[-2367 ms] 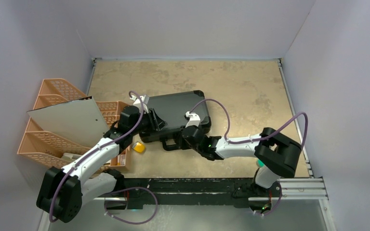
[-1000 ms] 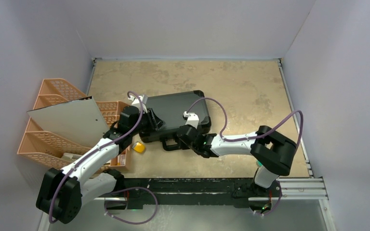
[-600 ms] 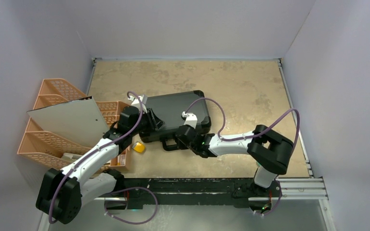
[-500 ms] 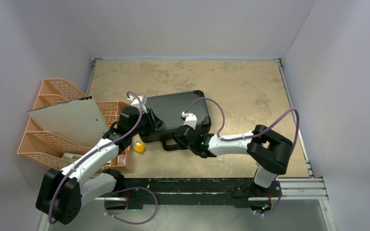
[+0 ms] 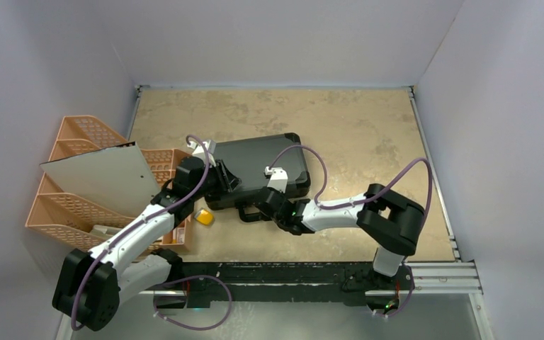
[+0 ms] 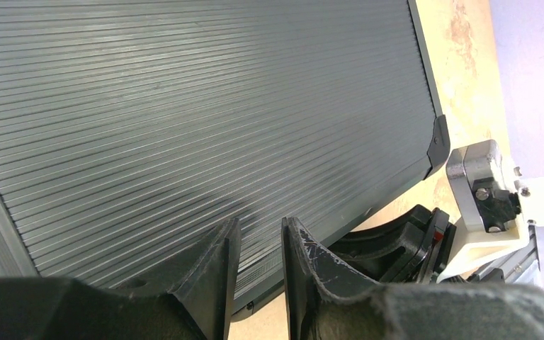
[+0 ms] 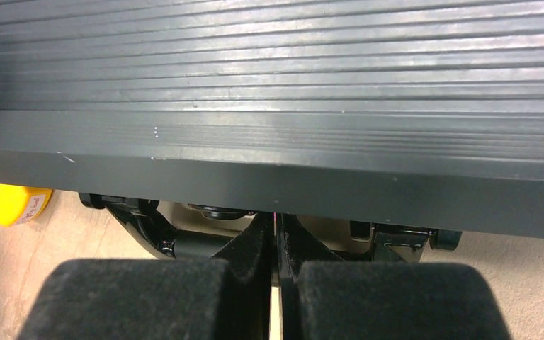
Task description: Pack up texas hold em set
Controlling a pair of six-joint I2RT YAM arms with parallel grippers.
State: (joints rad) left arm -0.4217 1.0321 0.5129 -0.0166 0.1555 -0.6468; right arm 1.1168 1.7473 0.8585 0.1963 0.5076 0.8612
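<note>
**Operator:** Where is the case?

**Me:** The black ribbed hard-plastic briefcase (image 5: 258, 164) lies flat and shut on the mottled tan surface (image 5: 368, 127). It sits left of centre and is turned a little, so its long edges run on a slant. Its moulded black carry handle (image 5: 250, 214) juts from the near long edge, toward my bases.

**Operator:** And your claws?

**Me:** My left claw (image 6: 258, 230) hangs over the ribbed lid near the case's left end. Its two fingers stand a narrow gap apart with nothing between them. My right claw (image 7: 275, 230) is low at the near edge, under the lid's lip, with its fingers pressed together and the tips right at the handle. It is dark down there, so I cannot tell whether they touch it.

**Operator:** How much room is there around it?

**Me:** Bare surface runs from the case's far edge to the back wall, and from its right end to the right wall. The left is tight. The peach mesh plastic file racks (image 5: 78, 209), with a flat grey board (image 5: 103, 177) leaning across them, sit just beside the case's left end under my left arm. A small yellow block (image 5: 204, 217) lies just off the near-left corner, between the racks and the handle.
</note>
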